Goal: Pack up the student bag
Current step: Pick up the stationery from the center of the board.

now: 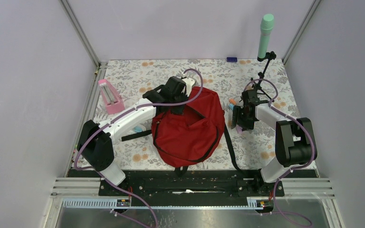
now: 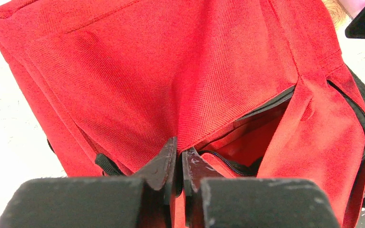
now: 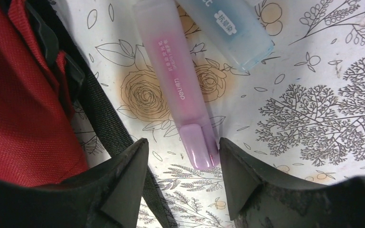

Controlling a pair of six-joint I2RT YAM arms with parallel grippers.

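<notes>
The student bag, a large red backpack with black zippers, lies mid-table. My left gripper is at its upper left edge, shut on a fold of red fabric beside the open zipper; in the left wrist view the gripper pinches the bag by the zipper opening. My right gripper is open, low over the table right of the bag. In the right wrist view the gripper straddles the cap end of a pink highlighter; a blue highlighter lies beside it.
A black bag strap runs past the right gripper's left finger. A pink case stands at the left. A mint-green microphone on a black stand is at the back right. A small blue item lies at the far edge.
</notes>
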